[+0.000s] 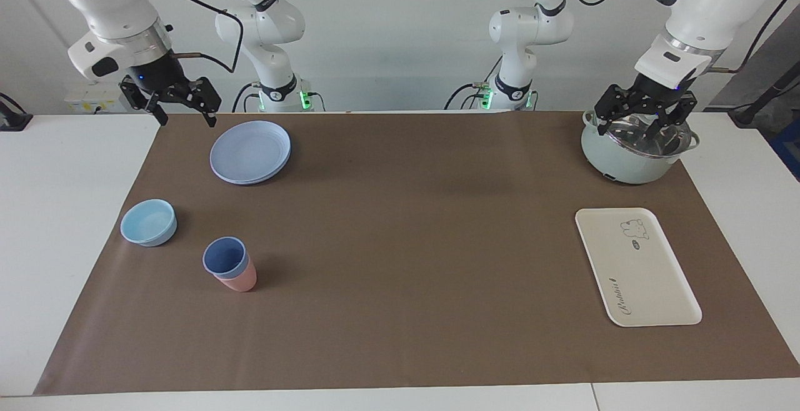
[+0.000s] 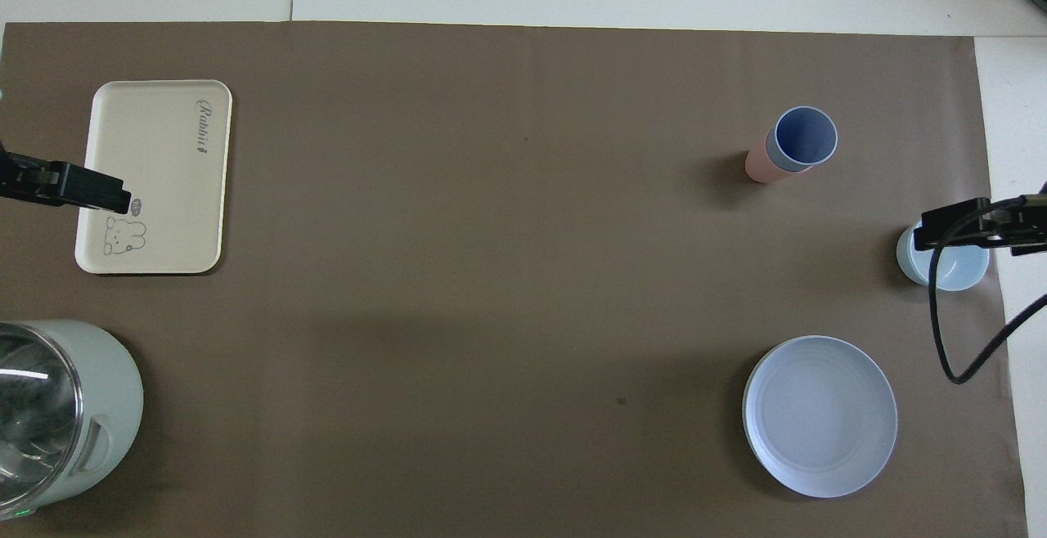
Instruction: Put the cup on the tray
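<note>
The blue cup (image 1: 225, 256) stands upright, nested inside a pink cup (image 1: 242, 281), toward the right arm's end of the table. It also shows in the overhead view (image 2: 806, 136) with the pink cup (image 2: 759, 166) under it. The cream tray (image 1: 631, 261) with its bear drawing lies flat and bare toward the left arm's end, and it shows in the overhead view (image 2: 164, 170). My right gripper (image 1: 184, 111) is open and empty, raised over the right arm's end of the table. My left gripper (image 1: 644, 125) is open and empty, raised over the left arm's end of the table.
A round blue plate (image 1: 250, 152) lies nearer to the robots than the cups. A light-blue bowl (image 1: 149, 222) sits beside the cups. A pale green pot (image 1: 631, 161) with a shiny inside stands nearer to the robots than the tray. A brown mat (image 1: 400, 242) covers the table.
</note>
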